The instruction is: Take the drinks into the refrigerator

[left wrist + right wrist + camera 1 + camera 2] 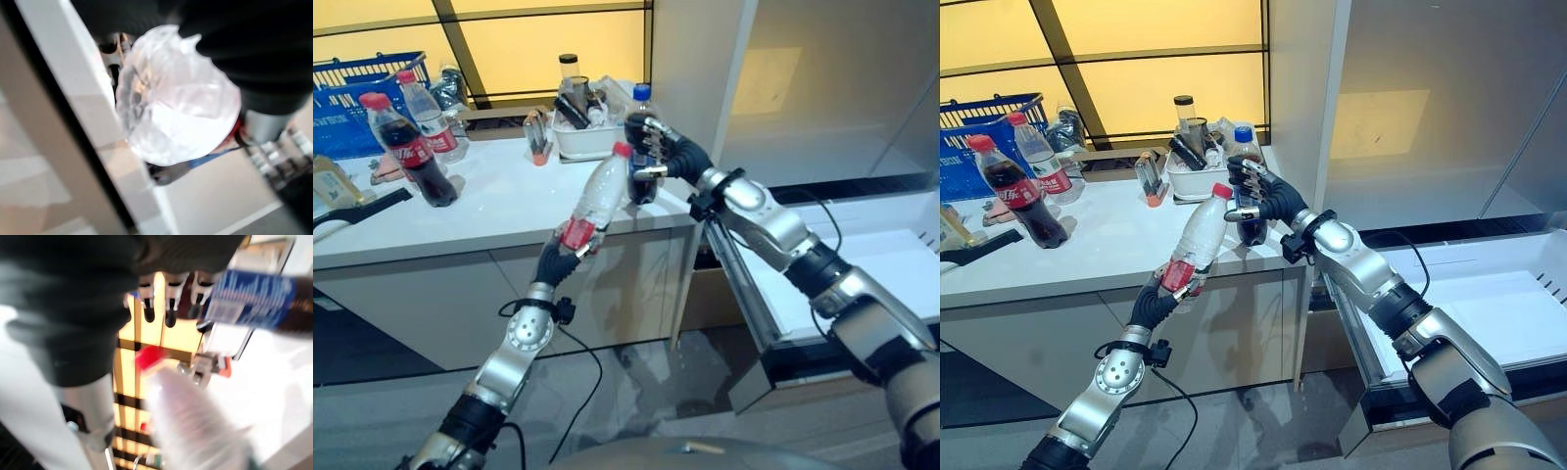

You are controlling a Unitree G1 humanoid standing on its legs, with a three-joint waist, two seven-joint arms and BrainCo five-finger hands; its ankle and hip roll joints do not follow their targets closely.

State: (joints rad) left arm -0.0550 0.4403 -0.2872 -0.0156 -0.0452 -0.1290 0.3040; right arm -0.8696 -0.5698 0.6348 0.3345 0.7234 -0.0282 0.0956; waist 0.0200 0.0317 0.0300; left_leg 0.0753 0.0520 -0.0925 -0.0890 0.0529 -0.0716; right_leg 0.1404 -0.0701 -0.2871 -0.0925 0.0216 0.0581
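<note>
My left hand [563, 257] is shut on the lower part of a clear water bottle [597, 201] with a red cap and red label. It holds the bottle tilted in the air just in front of the counter's edge; the bottle's base [176, 103] shows in the left wrist view. A dark drink bottle [1239, 157] with a blue cap and blue label [254, 298] stands near the right end of the white counter [499, 211]. My right hand [1258, 191] is open against its side, fingers [168, 298] straight and not wrapped round it.
Two red-capped bottles, a dark cola [416, 147] and a clear one [431, 117], stand at the counter's left by a blue basket [352, 98]. A white tub [587, 137] of small items sits behind. The refrigerator stands open at right, its white drawer [862, 284] pulled out.
</note>
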